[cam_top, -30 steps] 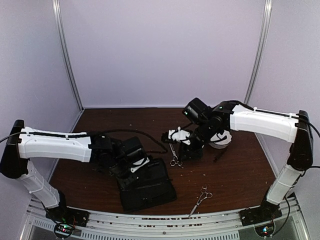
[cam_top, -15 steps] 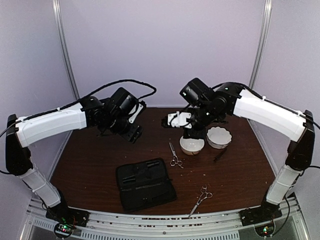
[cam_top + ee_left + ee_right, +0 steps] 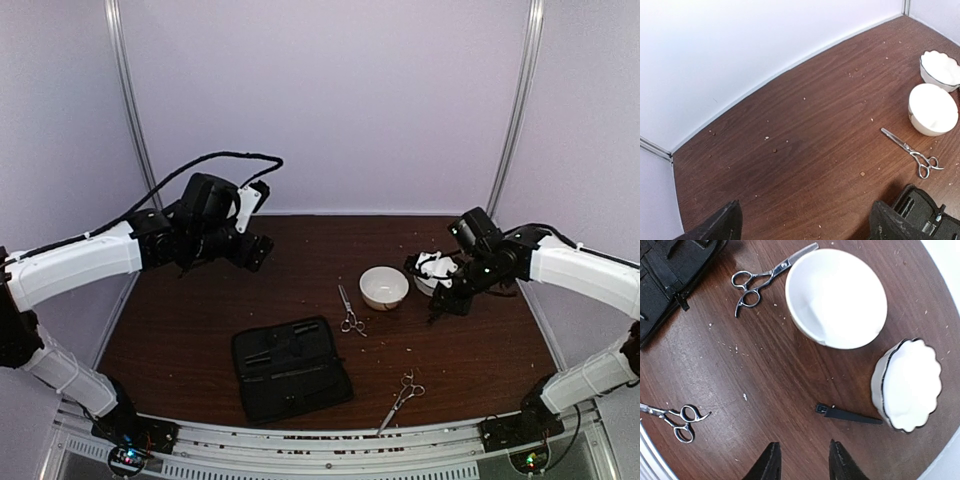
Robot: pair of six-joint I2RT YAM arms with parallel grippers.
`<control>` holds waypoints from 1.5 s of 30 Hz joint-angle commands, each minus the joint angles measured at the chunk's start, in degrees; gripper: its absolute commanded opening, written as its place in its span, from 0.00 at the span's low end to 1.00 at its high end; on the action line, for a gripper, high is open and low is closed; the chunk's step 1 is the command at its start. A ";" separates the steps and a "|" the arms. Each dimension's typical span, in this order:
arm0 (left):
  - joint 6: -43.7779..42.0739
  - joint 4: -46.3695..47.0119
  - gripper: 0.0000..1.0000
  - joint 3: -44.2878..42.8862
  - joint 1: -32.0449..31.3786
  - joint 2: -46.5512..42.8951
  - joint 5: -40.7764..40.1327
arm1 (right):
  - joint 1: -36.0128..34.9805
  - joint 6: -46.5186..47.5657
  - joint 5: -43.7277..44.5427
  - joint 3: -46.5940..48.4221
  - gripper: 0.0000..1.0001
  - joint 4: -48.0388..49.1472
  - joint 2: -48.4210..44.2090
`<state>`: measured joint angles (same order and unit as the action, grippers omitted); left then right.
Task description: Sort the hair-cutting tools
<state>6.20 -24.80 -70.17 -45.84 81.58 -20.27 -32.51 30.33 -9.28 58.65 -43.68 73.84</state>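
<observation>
One pair of silver scissors (image 3: 348,310) lies left of the round white bowl (image 3: 384,287); it also shows in the right wrist view (image 3: 765,280) and the left wrist view (image 3: 912,152). A second pair (image 3: 402,397) lies near the front edge, seen too in the right wrist view (image 3: 675,420). A thin dark stick tool (image 3: 847,415) lies beside the scalloped bowl (image 3: 910,385). My right gripper (image 3: 802,465) is open and empty, hovering just short of the stick (image 3: 437,313). My left gripper (image 3: 807,230) is wide open and empty, raised over the back left of the table (image 3: 258,252).
A flat black case (image 3: 290,368) lies open at the front centre, its corner visible in the left wrist view (image 3: 925,220) and the right wrist view (image 3: 670,270). The round bowl (image 3: 837,297) and scalloped bowl (image 3: 940,70) stand side by side. Walls enclose the table on three sides.
My left arm lifted off the black case and swung to the back left. My right arm moved from over the bowls to the right and down, beside the dark stick.
</observation>
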 commanded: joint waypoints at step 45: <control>-5.62 9.45 0.85 4.36 4.45 -5.99 5.96 | 3.51 -3.61 9.75 -2.32 0.24 10.54 22.43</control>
<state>1.50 -16.58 -65.01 -41.45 75.42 -15.99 -28.95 27.00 -1.67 57.52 -34.24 96.14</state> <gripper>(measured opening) 0.848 0.240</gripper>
